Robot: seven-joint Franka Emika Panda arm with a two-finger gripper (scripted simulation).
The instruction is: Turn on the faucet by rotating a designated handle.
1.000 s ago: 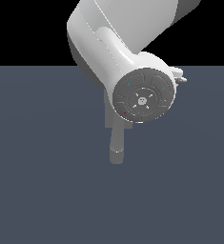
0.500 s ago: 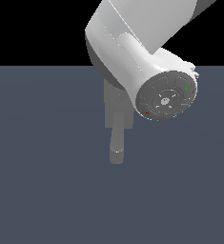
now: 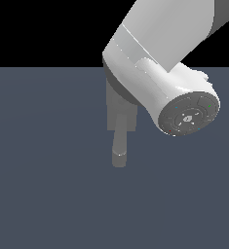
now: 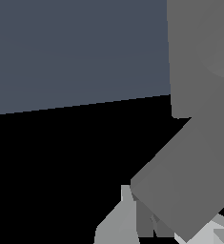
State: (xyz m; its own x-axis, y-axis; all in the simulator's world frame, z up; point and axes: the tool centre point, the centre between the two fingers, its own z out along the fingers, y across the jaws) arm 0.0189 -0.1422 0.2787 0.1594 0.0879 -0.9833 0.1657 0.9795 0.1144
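Grey metal faucet [image 3: 120,127] sits half-hidden behind the white robot arm [image 3: 157,82]; jaw state cannot be told; a steady sideways push should turn its thin bar handle [image 4: 180,190].

no readable text, labels, brands or numbers in either view

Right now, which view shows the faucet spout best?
The exterior view: the spout shows whole, projecting from the faucet body below the arm. The wrist view shows only large grey faucet surfaces at close range; I cannot pick out the spout there.
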